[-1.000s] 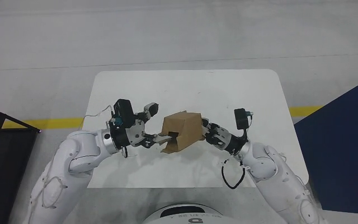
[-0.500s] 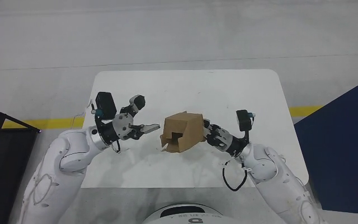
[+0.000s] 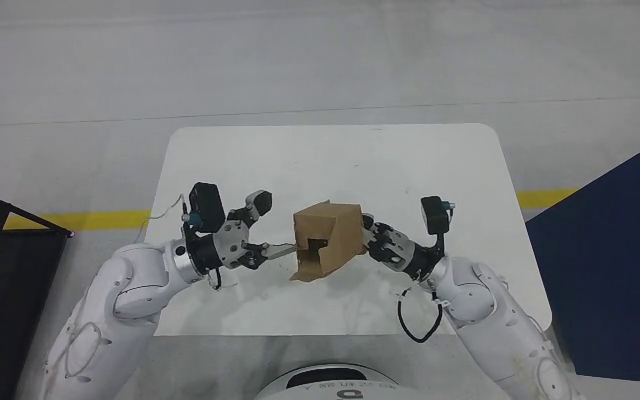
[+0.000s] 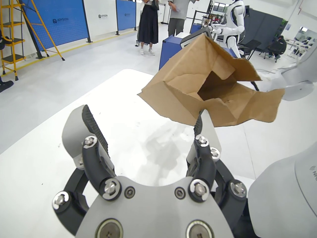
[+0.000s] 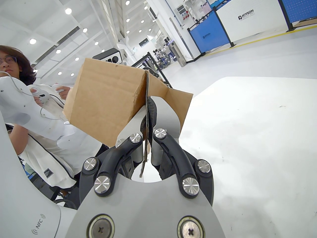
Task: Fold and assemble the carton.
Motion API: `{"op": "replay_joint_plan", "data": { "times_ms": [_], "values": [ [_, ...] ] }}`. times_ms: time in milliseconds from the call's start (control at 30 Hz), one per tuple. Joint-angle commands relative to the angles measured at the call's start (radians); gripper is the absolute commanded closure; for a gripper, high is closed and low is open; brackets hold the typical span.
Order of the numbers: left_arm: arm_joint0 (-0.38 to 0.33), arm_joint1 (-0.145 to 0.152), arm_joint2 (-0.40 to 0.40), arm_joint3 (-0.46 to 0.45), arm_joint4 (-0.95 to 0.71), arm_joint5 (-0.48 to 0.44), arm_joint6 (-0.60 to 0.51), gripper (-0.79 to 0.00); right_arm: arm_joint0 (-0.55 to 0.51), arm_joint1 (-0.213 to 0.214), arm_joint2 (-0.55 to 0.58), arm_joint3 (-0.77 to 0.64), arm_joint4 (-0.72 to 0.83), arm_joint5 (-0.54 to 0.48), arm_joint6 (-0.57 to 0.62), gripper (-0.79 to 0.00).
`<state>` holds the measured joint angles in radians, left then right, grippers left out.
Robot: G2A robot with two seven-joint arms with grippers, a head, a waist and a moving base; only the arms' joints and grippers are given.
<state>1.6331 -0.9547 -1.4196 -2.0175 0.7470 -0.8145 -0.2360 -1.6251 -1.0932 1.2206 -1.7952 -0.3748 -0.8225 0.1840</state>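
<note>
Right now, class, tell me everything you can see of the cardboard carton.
The carton is plain brown corrugated cardboard, half assembled: walls form a box, but the end facing the left gripper gapes, with creased, ragged flaps splayed around a dark hollow. It hangs tilted above the white table. The right gripper is shut on a flap at its other end; the open left gripper's one fingertip meets a lower flap's edge.

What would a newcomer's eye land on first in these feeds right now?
The brown carton stands out first: half-formed, with its end flaps loose, it is held up over the middle of the white table. The right claw is clamped on one of its edges. The left claw is spread open facing the carton's open end, close up against a loose flap.
</note>
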Motion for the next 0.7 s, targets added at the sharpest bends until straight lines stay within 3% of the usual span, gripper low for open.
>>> {"op": "replay_joint_plan", "data": {
  "times_ms": [0,300,500,667],
  "values": [
    [-0.012,-0.001,0.014,-0.004,0.016,0.003,-0.011,-0.779,-0.006,0.001,0.003,-0.003,-0.005,0.0,-0.003,0.0],
    [-0.035,-0.005,0.05,-0.003,0.043,0.035,-0.023,-0.754,-0.031,0.003,0.018,-0.019,-0.024,0.001,-0.015,0.0],
    [-0.019,-0.001,0.003,-0.01,0.041,0.034,-0.006,-0.76,-0.04,0.005,0.038,-0.013,-0.023,-0.005,-0.026,0.0],
    [-0.014,0.003,-0.042,-0.068,0.021,0.011,0.017,-0.785,-0.046,0.006,0.05,0.026,0.036,-0.031,-0.048,0.0]
  ]
}}
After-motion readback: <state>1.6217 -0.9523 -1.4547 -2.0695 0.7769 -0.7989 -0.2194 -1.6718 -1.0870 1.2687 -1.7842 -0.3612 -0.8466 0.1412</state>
